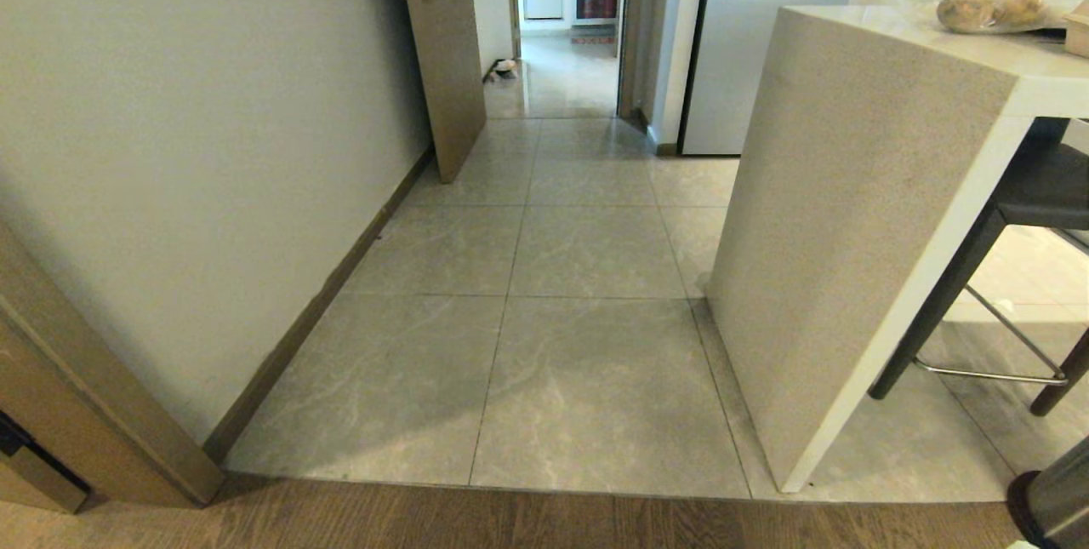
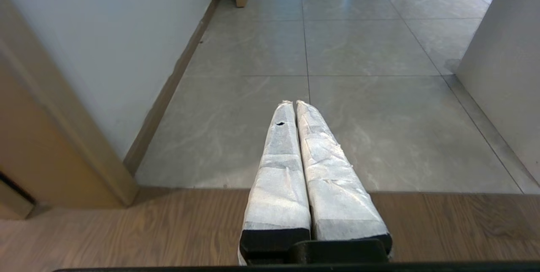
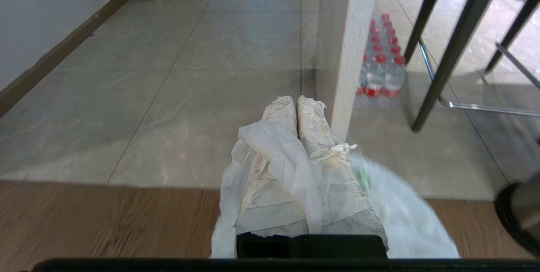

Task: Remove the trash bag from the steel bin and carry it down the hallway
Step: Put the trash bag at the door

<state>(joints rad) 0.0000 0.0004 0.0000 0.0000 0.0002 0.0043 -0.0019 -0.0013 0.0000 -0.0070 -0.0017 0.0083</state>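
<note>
Already the right hand [image 3: 295, 105] pinches the bag [image 3: 278, 149], out of the bin [image 1: 1055, 498], left hand [image 2: 294, 105] pressed together; the hallway [image 1: 561, 89] carry remains.

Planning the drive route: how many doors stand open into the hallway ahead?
1: the wooden door on the left wall, swung out over the tiled hallway floor. Others beyond the far doorway may be hidden.

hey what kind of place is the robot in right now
Most likely a home, where a kitchen meets a tiled hallway: a fridge, a stone counter with a stool, and a wooden door.
</note>
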